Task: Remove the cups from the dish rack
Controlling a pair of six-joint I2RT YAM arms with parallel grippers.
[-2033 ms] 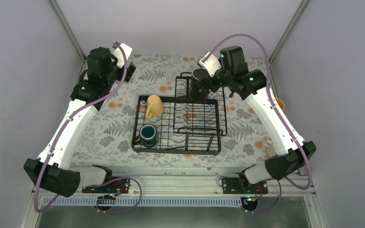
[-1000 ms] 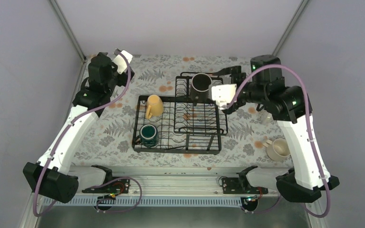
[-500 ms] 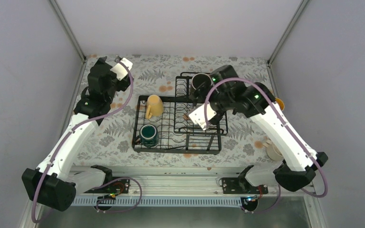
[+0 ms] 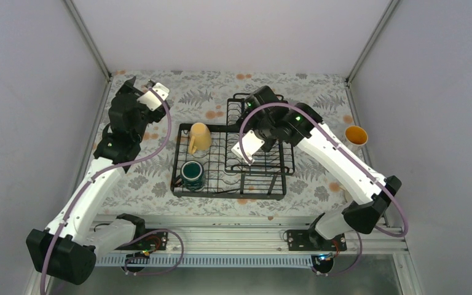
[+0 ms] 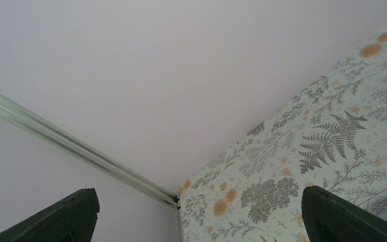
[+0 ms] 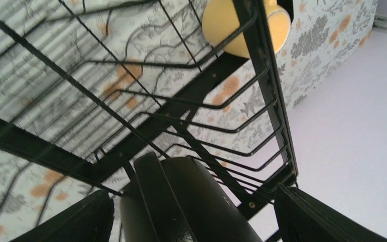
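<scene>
Between the fingers of your right gripper [image 6: 191, 194] sits the black mug [image 6: 196, 206], a dark rounded body filling the lower middle of the wrist view. The jaws stand wide. One finger is just beside the mug, and you cannot tell from here whether it touches. The other is clearly apart from it, with open wire showing in the gap. Nothing is clamped.

Around the mug run the black wires of the dish rack [image 6: 263, 75], with the fern-and-flower tablecloth [image 6: 312, 45] showing through them. Beyond the wires, at the top of that view, is the pale yellow mug [image 6: 232, 25].

From overhead, your right arm reaches across the raised back section of the dish rack [image 4: 261, 181] and hides the black mug beneath it. The pale yellow mug [image 4: 199, 136] lies in the rack's left compartment toward the back. The dark teal mug [image 4: 191, 174] stands upside down in front of it in the same compartment. The tall white mug [image 4: 356, 135], orange inside, stands on the tablecloth [image 4: 141, 166] well to the right of the rack, near the right wall.

Your left gripper [image 5: 199, 191] is also spread wide and holds nothing. It hangs over the far left corner of the table, well apart from the rack, facing the pale wall [image 5: 181, 60] and a metal frame rail [image 5: 70, 146].
</scene>
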